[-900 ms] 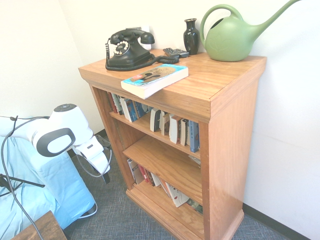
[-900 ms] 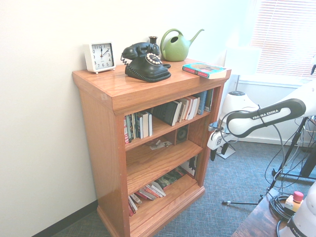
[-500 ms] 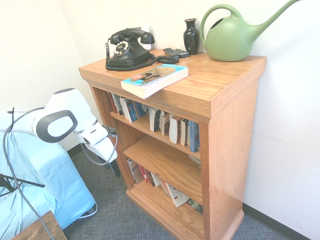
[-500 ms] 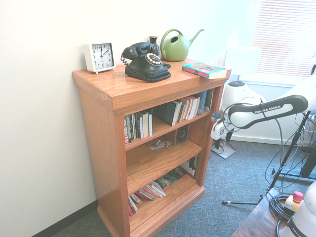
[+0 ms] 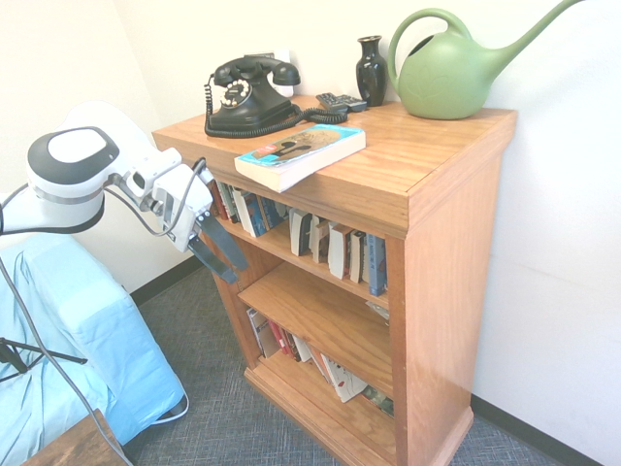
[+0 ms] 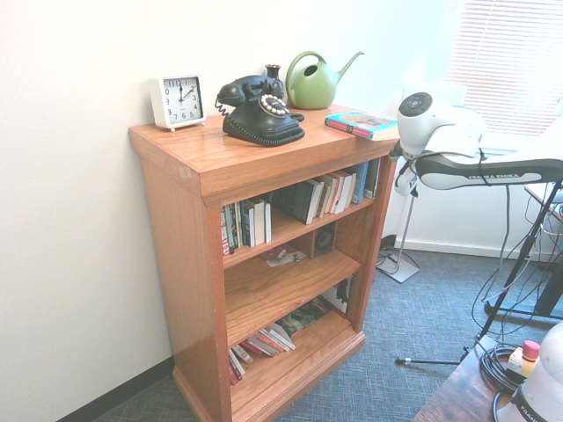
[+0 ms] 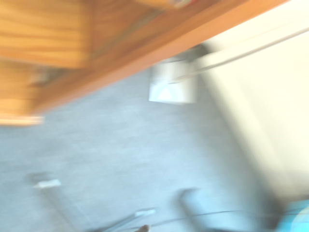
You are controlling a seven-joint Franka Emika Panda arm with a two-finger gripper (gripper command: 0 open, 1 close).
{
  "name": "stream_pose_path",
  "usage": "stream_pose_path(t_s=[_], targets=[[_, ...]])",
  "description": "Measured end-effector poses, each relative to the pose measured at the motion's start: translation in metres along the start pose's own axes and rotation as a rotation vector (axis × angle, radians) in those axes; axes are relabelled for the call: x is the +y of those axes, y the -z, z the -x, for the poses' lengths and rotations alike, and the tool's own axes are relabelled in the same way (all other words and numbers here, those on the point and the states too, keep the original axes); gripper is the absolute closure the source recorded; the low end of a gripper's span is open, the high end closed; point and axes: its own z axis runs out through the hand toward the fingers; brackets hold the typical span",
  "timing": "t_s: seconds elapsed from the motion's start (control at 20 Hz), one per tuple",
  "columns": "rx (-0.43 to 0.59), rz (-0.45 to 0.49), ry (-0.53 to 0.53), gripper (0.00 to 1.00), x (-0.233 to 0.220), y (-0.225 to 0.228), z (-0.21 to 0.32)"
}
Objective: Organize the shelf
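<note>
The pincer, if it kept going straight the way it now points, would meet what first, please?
Probably the shelf: the open pincer slants down toward its side post beside the upper row of paperbacks, though depth is unclear.

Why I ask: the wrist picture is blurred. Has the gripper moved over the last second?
Yes. The gripper has risen from near the shelf's bottom tier to beside its top row of books, empty.

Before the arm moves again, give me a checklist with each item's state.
1. Gripper open, holding nothing: ok.
2. Gripper clear of the shelf: ok, it hangs off the front corner.
3. Book flat on top, one corner over the front edge: ok.
4. Phone, vase and watering can stand apart from the book: ok.
5. Room for the book in the upper row: cannot tell.
6. Wrist view sharp: not ok, blurred.
</note>
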Motion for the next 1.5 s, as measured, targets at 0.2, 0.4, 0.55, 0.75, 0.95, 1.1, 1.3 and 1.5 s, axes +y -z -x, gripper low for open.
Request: stream_pose_path(t_s=[0.2, 0.4, 0.55, 0.75, 0.95, 1.1, 1.3, 1.5], targets=[[0.140, 0.187, 0.017, 0.00, -0.024, 0.029, -0.006], [0.205, 0.342, 0.015, 0.00, -0.051, 0.038, -0.014], [0.218, 0.376, 0.004, 0.00, -0.068, 0.045, -0.024], [0.222, 0.408, -0.030, 0.00, -0.082, 0.044, -0.048], [0.219, 0.412, -0.050, 0.00, -0.098, 0.052, -0.067], [0.225, 0.412, -0.047, 0.00, -0.109, 0.059, -0.078], [0.212, 0.418, -0.048, 0.00, -0.114, 0.053, -0.095], [0.203, 0.422, -0.046, 0.00, -0.115, 0.049, -0.103]])
